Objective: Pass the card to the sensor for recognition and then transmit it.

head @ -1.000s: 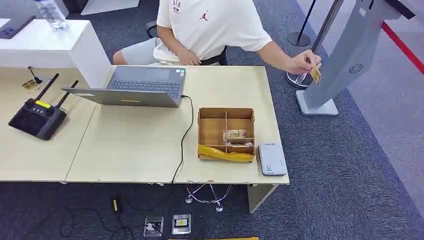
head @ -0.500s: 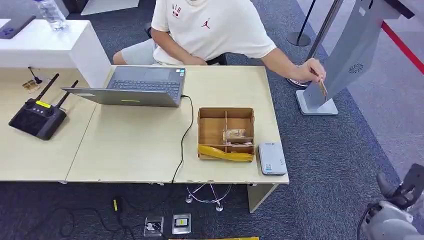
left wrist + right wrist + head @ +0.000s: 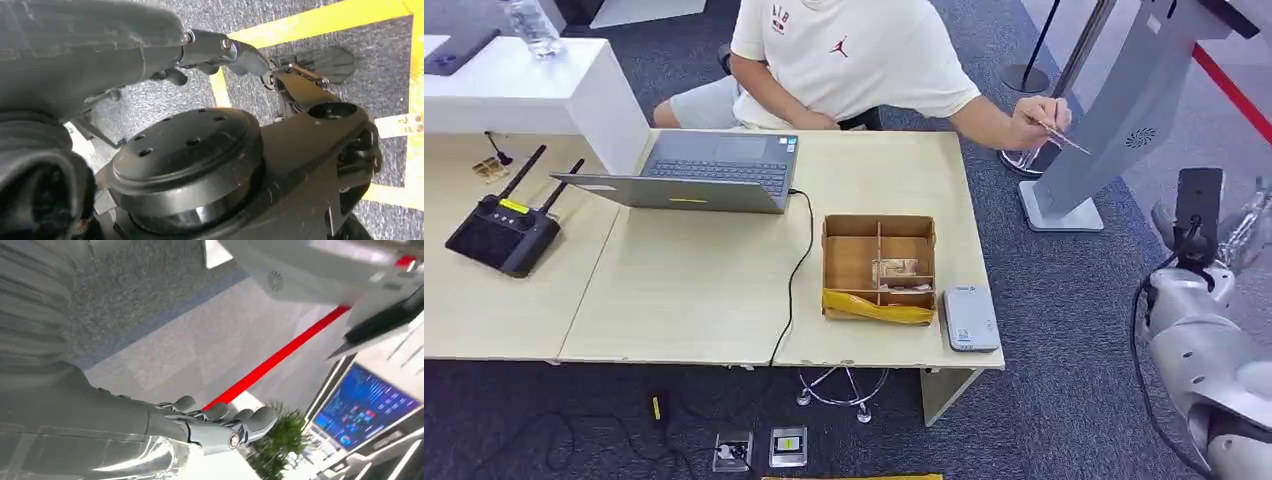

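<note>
The card [image 3: 1072, 143] was pinched in a person's hand [image 3: 1036, 120] just off the far right corner of the table, seen nearly edge-on as a thin sliver, its long axis slanting from the hand down toward the grey leaning kiosk stand [image 3: 1114, 120] and its free end close against that panel. The right hand [image 3: 220, 422] was raised beside the stand, well apart from the card, its fingers [image 3: 250, 420] stretched out side by side and holding nothing; in the head view it was partly hidden behind the wrist camera. The left hand [image 3: 220, 50] hung low over the floor, and whether its fingers were curled or loose could not be told. On the pale wooden table [image 3: 674, 300] sat one grey card reader [image 3: 969, 317] at the near right corner, just beside one compartmented cardboard box [image 3: 877, 267] with a yellow strip along its front, one open laptop [image 3: 694, 172] and one black controller with two antennas [image 3: 504, 225]. The floor was dark grey carpet [image 3: 1074, 330], with a red line [image 3: 1232, 95] crossing the far right.
</note>
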Controlling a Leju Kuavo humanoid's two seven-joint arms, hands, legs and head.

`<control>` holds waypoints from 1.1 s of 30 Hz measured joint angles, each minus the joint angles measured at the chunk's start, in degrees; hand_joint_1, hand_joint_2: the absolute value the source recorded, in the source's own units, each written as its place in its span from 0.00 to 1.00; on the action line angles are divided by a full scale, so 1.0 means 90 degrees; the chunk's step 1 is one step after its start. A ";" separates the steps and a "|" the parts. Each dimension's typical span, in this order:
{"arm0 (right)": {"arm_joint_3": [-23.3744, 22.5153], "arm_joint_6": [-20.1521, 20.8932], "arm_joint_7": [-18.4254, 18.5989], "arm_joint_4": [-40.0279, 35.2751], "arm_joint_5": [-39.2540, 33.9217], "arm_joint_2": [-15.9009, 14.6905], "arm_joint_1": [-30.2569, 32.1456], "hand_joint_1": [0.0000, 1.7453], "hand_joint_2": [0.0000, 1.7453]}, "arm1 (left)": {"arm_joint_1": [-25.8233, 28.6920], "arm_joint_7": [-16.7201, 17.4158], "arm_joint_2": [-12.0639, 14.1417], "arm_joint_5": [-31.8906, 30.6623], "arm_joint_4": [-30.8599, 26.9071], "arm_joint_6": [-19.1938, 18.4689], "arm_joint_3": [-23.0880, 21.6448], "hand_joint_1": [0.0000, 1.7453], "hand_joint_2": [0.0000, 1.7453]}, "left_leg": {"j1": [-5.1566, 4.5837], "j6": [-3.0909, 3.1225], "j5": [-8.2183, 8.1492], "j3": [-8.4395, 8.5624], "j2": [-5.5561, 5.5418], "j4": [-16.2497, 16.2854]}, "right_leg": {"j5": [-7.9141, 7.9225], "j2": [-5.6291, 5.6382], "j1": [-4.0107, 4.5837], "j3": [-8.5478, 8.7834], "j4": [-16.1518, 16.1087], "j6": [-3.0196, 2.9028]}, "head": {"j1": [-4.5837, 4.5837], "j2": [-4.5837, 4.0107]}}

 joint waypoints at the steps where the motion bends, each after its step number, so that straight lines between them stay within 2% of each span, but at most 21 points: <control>1: 0.0202 -0.0017 0.0075 0.0002 0.0002 0.0087 -0.0036 0.00 1.00 | -0.0014 0.0002 0.0002 -0.0005 0.0000 0.0000 -0.0014 0.00 0.00 | 0.0000 0.0000 0.0000 0.0001 0.0000 0.0000 | 0.0000 0.0000 0.0000 0.0000 0.0000 0.0000 | 0.0002 0.0000; 10: 0.1279 -0.0031 0.0165 0.0044 0.0000 0.0478 -0.0143 0.00 1.00 | -0.0070 0.0012 0.0005 -0.0034 0.0000 0.0000 -0.0083 0.00 0.00 | 0.0000 -0.0004 0.0006 -0.0008 -0.0030 0.0000 | 0.0000 -0.0016 0.0000 0.0001 -0.0001 0.0000 | 0.0002 0.0000; 17: 0.2091 -0.0012 0.0408 -0.0003 -0.0064 0.0945 -0.0040 0.00 1.00 | -0.0076 0.0012 0.0022 0.0000 0.0002 0.0000 -0.0083 0.00 0.00 | 0.0011 -0.0006 0.0007 0.0004 -0.0029 0.0002 | -0.0003 -0.0017 0.0012 -0.0008 -0.0004 -0.0002 | 0.0002 0.0000; 18: 0.2235 0.0144 0.0739 -0.0116 -0.0395 0.1003 0.0177 0.00 1.00 | -0.0087 0.0012 0.0024 0.0000 0.0002 0.0000 -0.0083 0.00 0.00 | 0.0019 -0.0014 0.0001 0.0037 -0.0027 0.0008 | -0.0010 -0.0013 0.0025 -0.0013 -0.0025 -0.0012 | 0.0000 0.0000; 19: 0.2475 0.0451 0.1260 -0.0336 -0.0944 0.0976 0.0625 0.00 1.00 | -0.0088 0.0012 0.0044 -0.0002 0.0002 0.0000 -0.0083 0.00 0.00 | 0.0034 -0.0006 -0.0006 0.0083 -0.0031 0.0018 | -0.0011 -0.0018 0.0046 0.0027 -0.0064 -0.0011 | -0.0042 0.0000; 20: 0.2911 0.1030 0.2204 -0.0739 -0.1906 0.0802 0.1228 0.00 1.00 | -0.0075 0.0012 0.0068 -0.0007 0.0002 0.0000 -0.0080 0.00 0.00 | 0.0050 0.0013 -0.0018 0.0119 -0.0028 0.0041 | -0.0028 0.0010 0.0061 0.0053 -0.0097 0.0012 | -0.0034 0.0000; 21: 0.3443 0.1442 0.3442 -0.1219 -0.3115 0.0538 0.1762 0.00 1.00 | -0.0045 0.0014 0.0078 -0.0015 0.0000 -0.0002 -0.0080 0.00 0.00 | 0.0043 0.0017 -0.0021 0.0090 -0.0028 0.0059 | -0.0026 0.0031 0.0051 0.0048 -0.0092 0.0020 | 0.0022 0.0000; 22: 0.4011 0.1455 0.4875 -0.1744 -0.4367 0.0139 0.2222 0.00 1.00 | 0.0003 0.0012 0.0092 -0.0024 0.0000 -0.0002 -0.0083 0.00 0.00 | 0.0005 0.0024 -0.0024 0.0026 -0.0027 0.0048 | -0.0014 0.0036 0.0002 0.0032 -0.0057 0.0037 | 0.0068 0.0000; 23: 0.4783 0.1349 0.6491 -0.2546 -0.5711 -0.0333 0.2544 0.00 1.00 | 0.0031 0.0012 0.0104 -0.0024 0.0000 -0.0007 -0.0083 0.00 0.00 | -0.0049 0.0034 -0.0019 -0.0074 -0.0012 0.0037 | -0.0001 0.0050 -0.0071 -0.0026 0.0014 0.0055 | 0.0090 0.0000; 24: 0.5469 0.1187 0.7533 -0.3416 -0.6527 -0.0774 0.2742 0.00 1.00 | 0.0064 0.0012 0.0109 -0.0027 0.0005 0.0003 -0.0085 0.00 0.00 | -0.0117 0.0037 -0.0021 -0.0198 0.0044 0.0033 | 0.0005 0.0107 -0.0129 -0.0125 0.0088 0.0058 | 0.0105 0.0000; 25: 0.6104 0.1163 0.8028 -0.4370 -0.6999 -0.1133 0.2893 0.00 1.00 | 0.0079 0.0012 0.0126 -0.0027 0.0010 0.0032 -0.0090 0.00 0.00 | -0.0149 0.0043 -0.0035 -0.0293 0.0135 0.0026 | 0.0007 0.0206 -0.0183 -0.0192 0.0136 0.0062 | 0.0104 0.0000; 26: 0.6720 0.1173 0.7976 -0.5274 -0.7035 -0.1394 0.2927 0.00 1.00 | 0.0076 0.0012 0.0182 -0.0027 0.0022 0.0154 -0.0092 0.00 0.00 | -0.0151 0.0038 -0.0059 -0.0274 0.0208 0.0018 | 0.0019 0.0317 -0.0188 -0.0212 0.0127 0.0069 | 0.0095 0.0000; 28: 0.7729 0.1173 0.7415 -0.6253 -0.6174 -0.1304 0.3055 0.00 1.00 | -0.0056 0.0015 0.0194 -0.0029 0.0015 0.0708 -0.0090 0.00 0.00 | -0.0104 0.0048 -0.0088 -0.0178 0.0329 0.0025 | 0.0052 0.0435 -0.0127 -0.0187 0.0075 0.0072 | 0.0097 0.0000; 29: 0.8168 0.1158 0.7148 -0.6605 -0.5849 -0.1256 0.3174 0.00 1.00 | -0.0120 0.0012 0.0180 -0.0039 0.0002 0.0931 -0.0090 0.00 0.00 | -0.0077 0.0047 -0.0087 -0.0135 0.0321 0.0031 | 0.0051 0.0426 -0.0099 -0.0147 0.0053 0.0072 | 0.0080 0.0000; 30: 0.8620 0.1166 0.7076 -0.6928 -0.5765 -0.1258 0.3382 0.00 1.00 | -0.0192 0.0012 0.0165 -0.0039 0.0000 0.1106 -0.0087 0.00 0.00 | -0.0069 0.0054 -0.0078 -0.0121 0.0238 0.0032 | 0.0037 0.0336 -0.0090 -0.0116 0.0051 0.0063 | 0.0078 0.0000; 31: 0.8996 0.1154 0.7045 -0.7274 -0.5702 -0.1287 0.3575 0.00 1.00 | -0.0219 0.0012 0.0124 -0.0039 -0.0033 0.1195 -0.0087 0.00 0.00 | -0.0072 0.0085 -0.0043 -0.0131 0.0149 0.0034 | 0.0015 0.0234 -0.0091 -0.0105 0.0051 0.0085 | 0.0070 0.0000; 32: 0.9273 0.1154 0.7018 -0.7593 -0.5676 -0.1326 0.3640 0.00 1.00 | -0.0207 0.0012 0.0114 -0.0036 -0.0056 0.1183 -0.0087 0.00 0.00 | -0.0073 0.0063 -0.0002 -0.0160 0.0043 0.0035 | 0.0016 0.0141 -0.0094 -0.0110 0.0053 0.0083 | 0.0075 0.0000; 33: 0.9462 0.1151 0.7006 -0.7814 -0.5647 -0.1346 0.3633 0.00 1.00 | -0.0186 0.0014 0.0107 -0.0036 -0.0068 0.1183 -0.0087 0.00 0.00 | -0.0069 0.0053 0.0017 -0.0089 -0.0008 0.0036 | 0.0024 0.0088 -0.0090 -0.0120 0.0055 0.0074 | 0.0071 0.0000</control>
